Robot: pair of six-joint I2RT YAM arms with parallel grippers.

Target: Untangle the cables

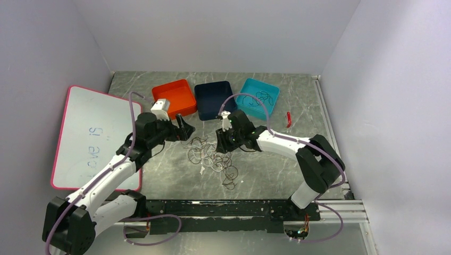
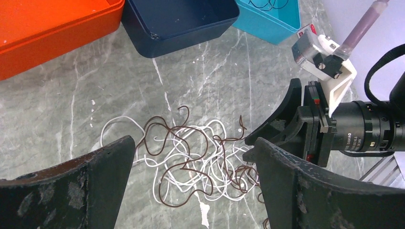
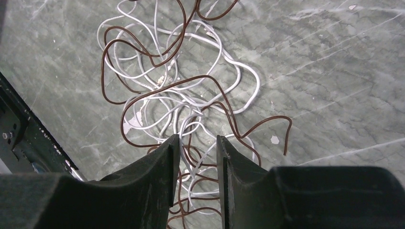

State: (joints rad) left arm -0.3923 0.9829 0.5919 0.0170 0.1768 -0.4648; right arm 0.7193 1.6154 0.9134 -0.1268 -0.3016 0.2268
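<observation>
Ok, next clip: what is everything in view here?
cables: one tangle, strand count unclear, brown-red and white, table centre
orange tray: one, far side, leftmost
navy tray: one, middle of row
teal tray: one, rightmost
black cable: count unclear, inside teal tray
whiteboard: one, pink-rimmed, left
small red item: one, right of teal tray, unidentifiable
table: one, grey marbled
left gripper: one, black fingers wide open, facing the tangle
right gripper: one, black fingers narrowly apart, straddling tangle strands
</observation>
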